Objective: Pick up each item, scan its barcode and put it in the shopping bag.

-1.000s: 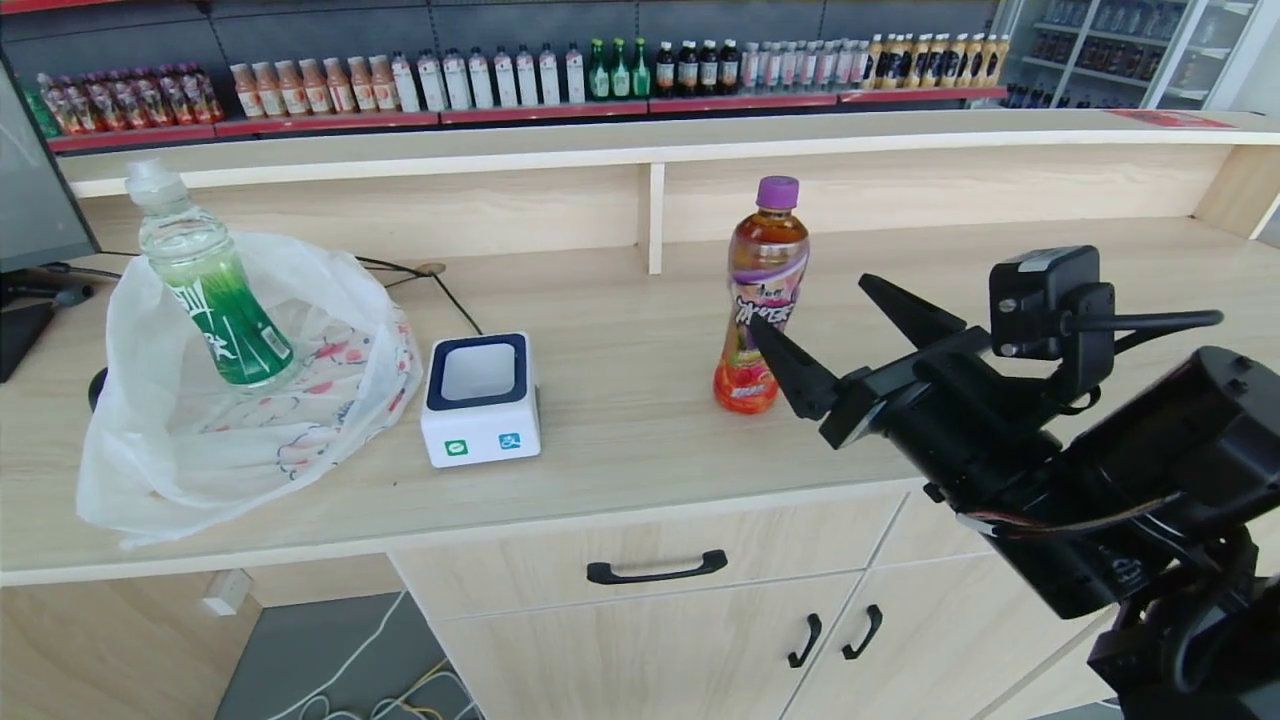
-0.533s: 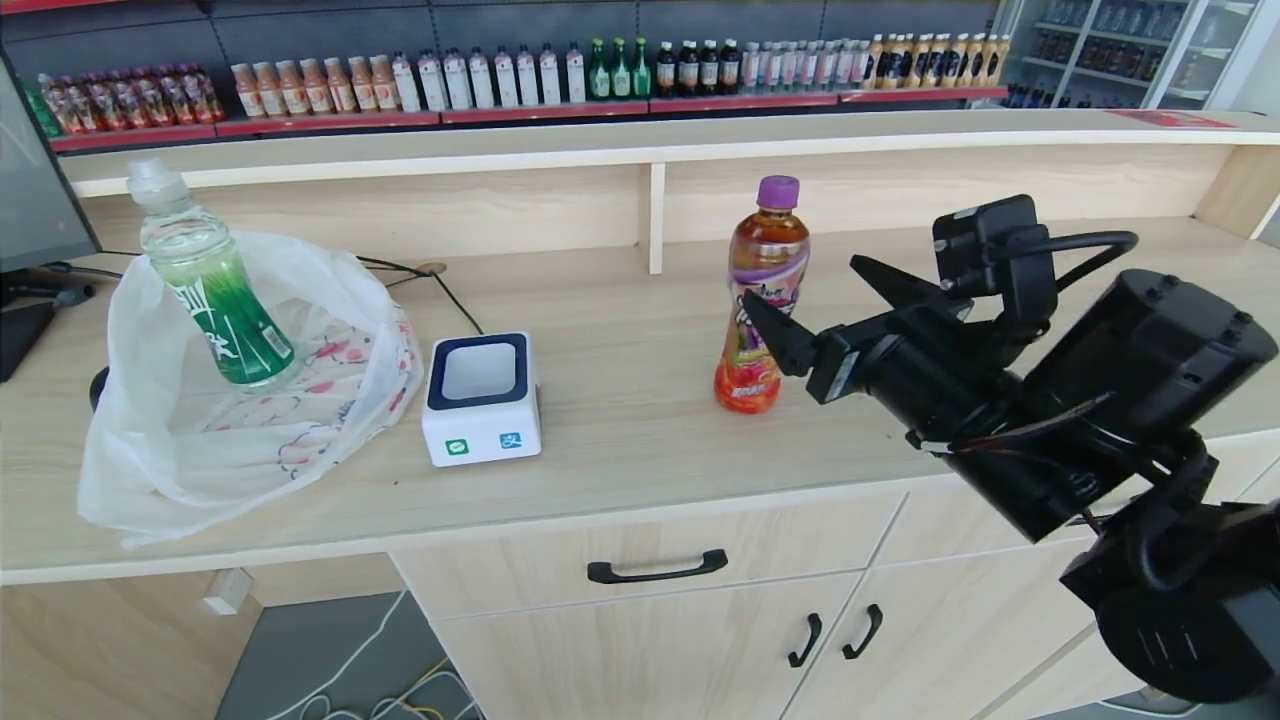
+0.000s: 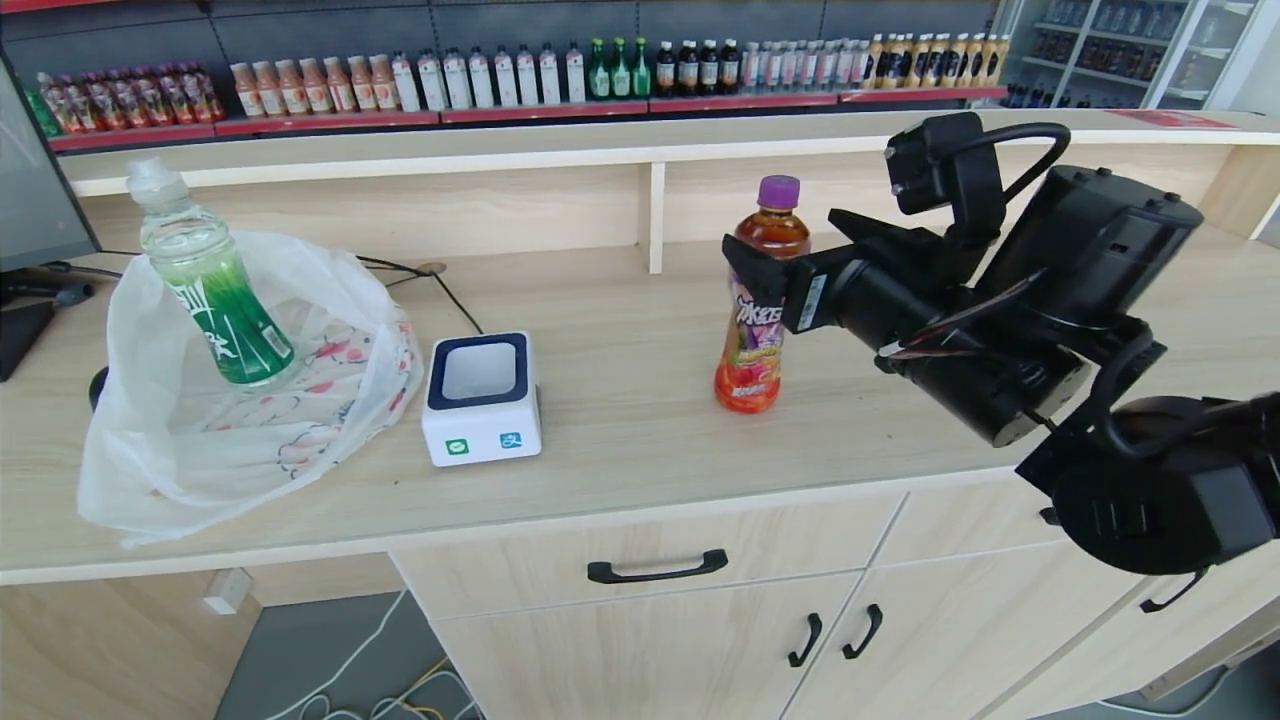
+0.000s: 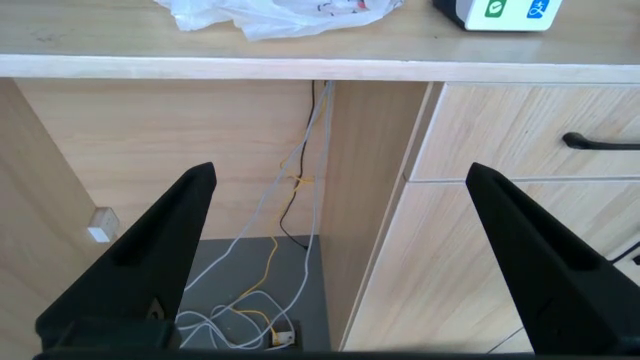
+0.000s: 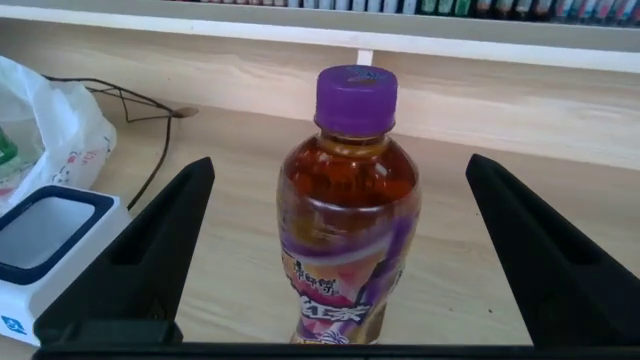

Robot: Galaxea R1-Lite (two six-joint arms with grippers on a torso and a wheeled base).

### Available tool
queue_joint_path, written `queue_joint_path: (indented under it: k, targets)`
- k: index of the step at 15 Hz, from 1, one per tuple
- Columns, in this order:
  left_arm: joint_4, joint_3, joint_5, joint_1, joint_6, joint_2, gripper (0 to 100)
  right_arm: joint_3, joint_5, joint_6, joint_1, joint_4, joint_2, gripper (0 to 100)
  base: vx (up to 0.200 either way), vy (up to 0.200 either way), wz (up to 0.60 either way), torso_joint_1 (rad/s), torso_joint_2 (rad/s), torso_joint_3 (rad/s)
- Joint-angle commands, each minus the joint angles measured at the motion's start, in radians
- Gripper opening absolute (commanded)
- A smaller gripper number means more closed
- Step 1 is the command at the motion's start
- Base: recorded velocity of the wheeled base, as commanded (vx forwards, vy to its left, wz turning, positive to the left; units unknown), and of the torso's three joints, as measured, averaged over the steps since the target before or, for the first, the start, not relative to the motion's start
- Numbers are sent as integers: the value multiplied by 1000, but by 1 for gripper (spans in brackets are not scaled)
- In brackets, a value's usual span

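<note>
Tea bottle (image 3: pixel 758 330) with a purple cap stood upright on the tabletop (image 3: pixel 620 420), to the right of the white scanner box (image 3: pixel 482 398). The right pincer (image 3: pixel 790 245) was spread wide, one finger on each side of the bottle's upper part, not touching it. A green bottle (image 3: pixel 222 310) leaned inside the shopping bag (image 3: pixel 180 460), just left of the scanner box. The left pincer (image 4: pixel 340 170) hung spread wide below the tabletop edge, facing the cupboard (image 4: pixel 480 130).
</note>
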Motion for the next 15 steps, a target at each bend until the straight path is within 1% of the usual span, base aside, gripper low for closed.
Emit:
queue_joint_path:
  k: [1, 4, 8, 11, 15]
  targets:
    - [0, 0, 2, 0, 0, 0, 100, -6, -12, 11, -5, -2, 39, 100, 0, 0, 0, 0, 0, 0]
    - [0, 0, 0, 0, 0, 0, 100, -37, -19, 31, -25, -2, 73, 100, 0, 0, 0, 0, 0, 0]
    - [0, 0, 0, 0, 0, 0, 100, -105, -19, 30, -24, -2, 130, 100, 0, 0, 0, 0, 0, 0]
    - [0, 0, 2, 0, 0, 0, 100, -105, -22, 31, -25, -6, 156, 100, 0, 0, 0, 0, 0, 0]
    - [0, 0, 0, 0, 0, 0, 100, -105, -64, 74, -27, -28, 196, 100, 0, 0, 0, 0, 0, 0]
